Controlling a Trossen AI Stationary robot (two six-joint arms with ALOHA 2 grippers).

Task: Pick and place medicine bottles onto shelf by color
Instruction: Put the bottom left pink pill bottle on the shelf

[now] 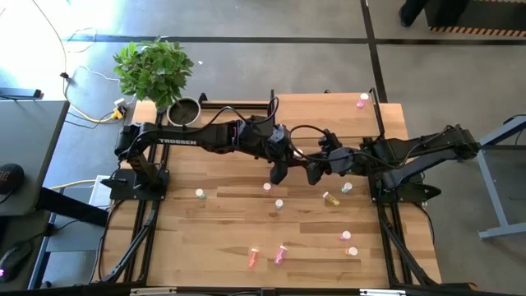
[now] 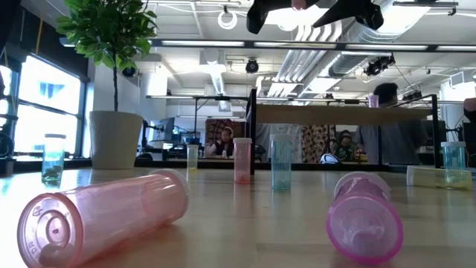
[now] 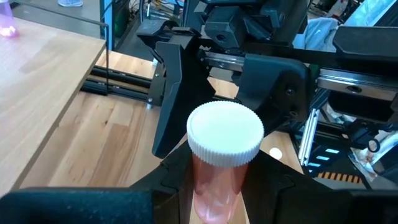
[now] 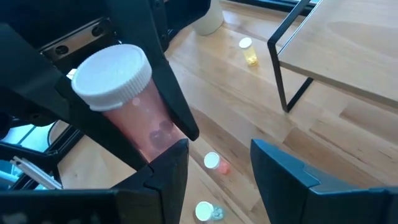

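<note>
The step in hand looks like a handover in the air, so the receiving side should close only once the bottle sits squarely between its fingers, and the giving side should let go only after that grip is firm. The goal is the shelf (image 1: 329, 111), the wooden board on black posts across the upper middle and upper right of the high view. A magenta bottle (image 1: 362, 100) already stands at its upper right corner, so the pink one most likely belongs apart from it.

Both arms meet just right of the centre of the high view. The left gripper (image 1: 278, 173) is clamped on a pink bottle with a white cap (image 3: 224, 149), held cap up at the bottom centre of the left wrist view.

The right gripper (image 4: 217, 158) stands open and holds nothing. In its own view the gap between its fingers at the bottom centre is empty, and the pink bottle sits to the upper left of it, just beside one finger. It should be lined up better before closing.

Other loose bottles (image 1: 279, 203) lie scattered on the table in the lower half of the high view.
</note>
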